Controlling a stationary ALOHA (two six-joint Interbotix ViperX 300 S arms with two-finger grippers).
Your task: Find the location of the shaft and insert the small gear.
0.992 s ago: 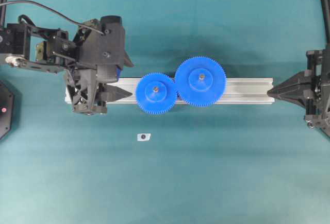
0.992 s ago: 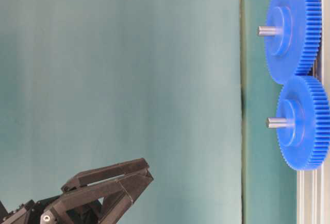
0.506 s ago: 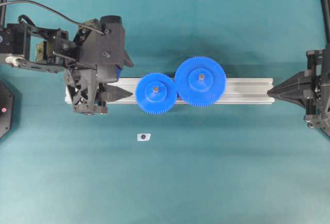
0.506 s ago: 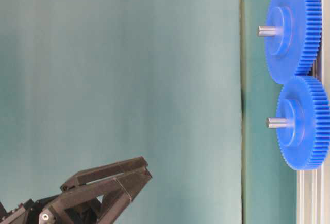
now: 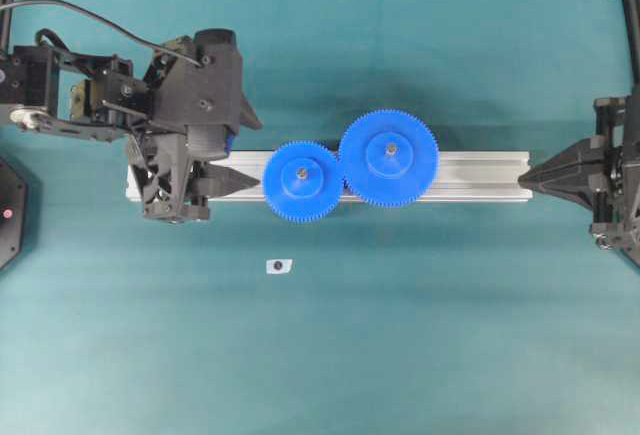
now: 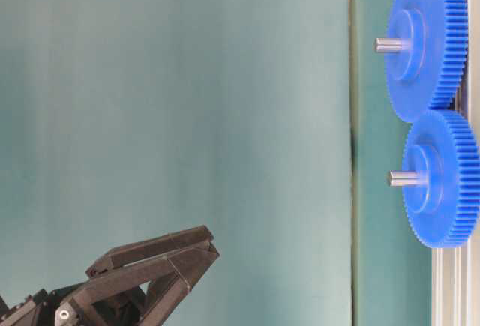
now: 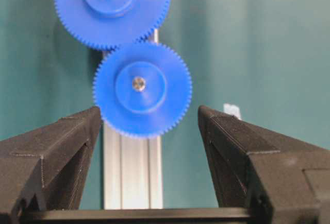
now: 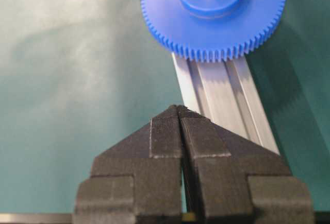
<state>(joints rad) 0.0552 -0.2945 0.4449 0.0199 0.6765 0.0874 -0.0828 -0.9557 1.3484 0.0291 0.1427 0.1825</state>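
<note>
A: What did we find on the green table (image 5: 400, 335)?

B: We saw the small gear (image 5: 303, 181) already seated on the shaft (image 5: 301, 169), whose grey tip poked up through the raised hub. It sat on the ribbed aluminium rail (image 5: 470, 176), left of the larger gear (image 5: 388, 157), and their teeth met. The larger gear rode on its own pin.

A: And from the table-level view?

B: We saw both pins sticking out from the hubs, the small gear (image 6: 442, 178) the lower of the two in that picture, the larger gear (image 6: 425, 43) above it, edge to edge.

A: How did the left gripper (image 5: 222, 164) stand?

B: We found its jaws spread wide with nothing between them. In the left wrist view the two black fingers (image 7: 51, 157) framed the small gear (image 7: 142, 89) from a little way off, touching neither it nor the rail (image 7: 133, 172). From above, its tips lay over the rail's left end, just beside the small gear.

A: And the right gripper (image 5: 530, 180)?

B: We saw its fingers pressed together, empty, at the rail's right end. In the right wrist view the closed tips (image 8: 177, 112) sat beside the rail, well apart from the larger gear (image 8: 214, 15).

A: Anything else?

B: We noted a small white sticker (image 5: 277, 266) with a black dot, on the cloth below the rail.
</note>
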